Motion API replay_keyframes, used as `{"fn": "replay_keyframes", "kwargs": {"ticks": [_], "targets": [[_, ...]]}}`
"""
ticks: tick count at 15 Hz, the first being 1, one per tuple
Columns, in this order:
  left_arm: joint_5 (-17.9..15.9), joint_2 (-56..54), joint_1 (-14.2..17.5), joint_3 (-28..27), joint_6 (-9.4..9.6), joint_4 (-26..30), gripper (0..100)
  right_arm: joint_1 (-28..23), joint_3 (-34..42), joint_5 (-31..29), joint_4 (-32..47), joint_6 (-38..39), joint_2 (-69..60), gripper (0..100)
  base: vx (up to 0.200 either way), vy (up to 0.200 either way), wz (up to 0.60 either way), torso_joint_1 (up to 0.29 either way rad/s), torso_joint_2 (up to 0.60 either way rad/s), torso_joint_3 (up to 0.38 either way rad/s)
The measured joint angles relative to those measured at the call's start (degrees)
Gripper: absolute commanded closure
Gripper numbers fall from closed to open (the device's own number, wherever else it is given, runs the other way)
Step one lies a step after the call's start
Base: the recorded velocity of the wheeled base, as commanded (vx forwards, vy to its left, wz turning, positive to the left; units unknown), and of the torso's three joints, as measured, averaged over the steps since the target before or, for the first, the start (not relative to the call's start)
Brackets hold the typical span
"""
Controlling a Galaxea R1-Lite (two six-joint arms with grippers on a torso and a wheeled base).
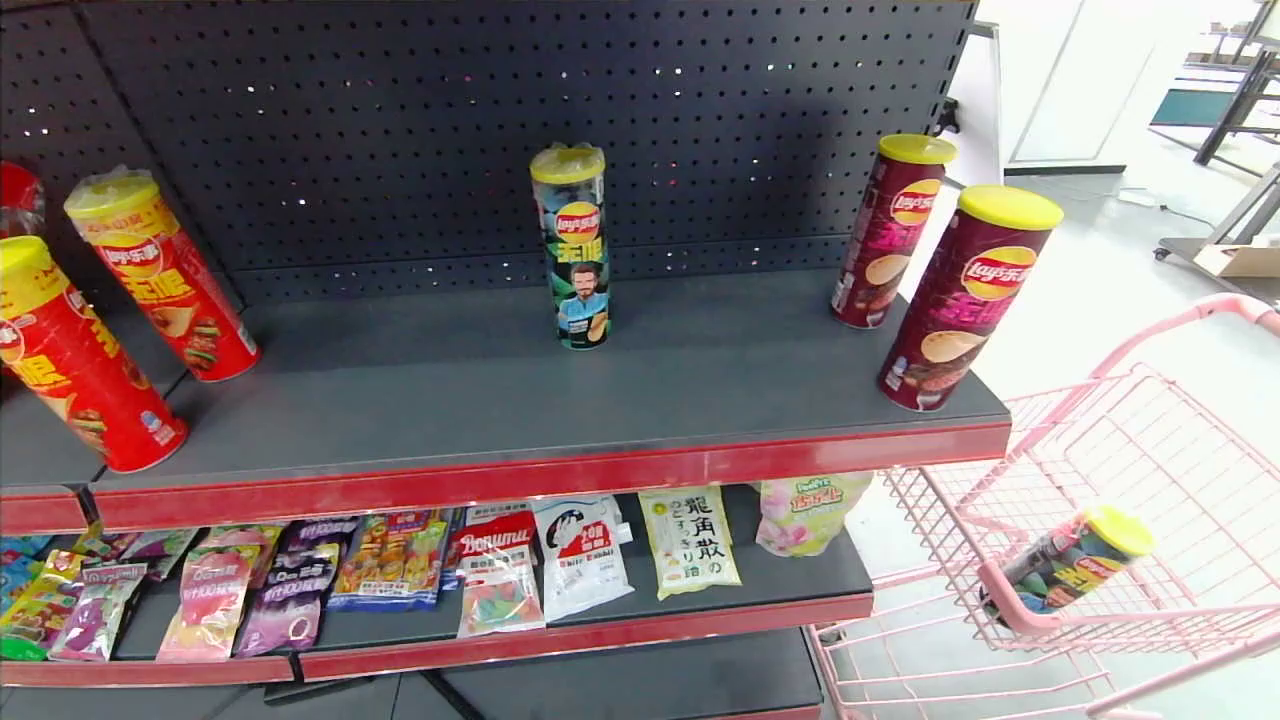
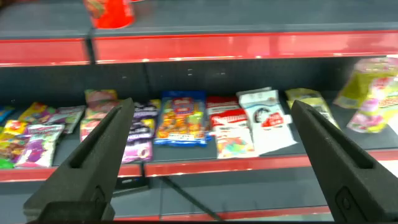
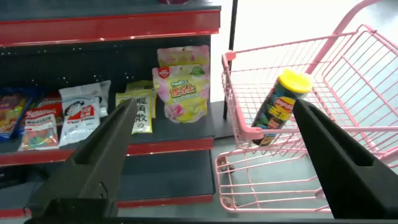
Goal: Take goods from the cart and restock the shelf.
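Dark-label chip can [image 1: 1070, 560] with yellow lid lies tilted against the near rim of the pink cart [image 1: 1160, 450], right of the shelf [image 1: 420, 390]. Shelf carries red cans [image 1: 160, 275] far left, a matching dark can [image 1: 575, 250] mid, maroon cans [image 1: 960, 300] at the right edge, with wide bare gaps between. Left pincer [image 2: 211, 104] and right pincer [image 3: 214, 102] both gape wide, holding nothing

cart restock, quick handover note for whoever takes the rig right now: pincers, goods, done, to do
Left pincer: open, empty, facing the lower shelf's snack bags.
Right pincer: open, empty, facing the cart.
Goods: one yellow-lidded can lies tilted in the cart. On the top shelf stand a matching can, two purple cans and red cans.
Done: cannot tell which were restocked.
To do: grasp the cart's can, probably set it beside its match.
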Motion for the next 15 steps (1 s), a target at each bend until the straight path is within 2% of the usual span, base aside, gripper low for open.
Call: {"fn": "replay_keyframes", "kwargs": {"ticks": [8,12,15], "targets": [[0.0,0.0,0.0,0.0,-0.05,0.0,0,0.0,0.0,-0.1,0.0,0.1,0.0,0,0.0,-0.2,0.0,0.003,0.0,0.001],[0.0,0.0,0.0,0.0,-0.02,0.0,0,0.1,0.0,-0.1,0.0,0.1,0.0,0,0.0,0.0,0.0,0.0,0.0,0.0],[0.0,0.0,0.0,0.0,-0.05,0.0,0,0.0,0.0,-0.2,0.0,0.0,0.0,0,0.0,0.0,-0.6,0.001,0.01,0.005]]}}
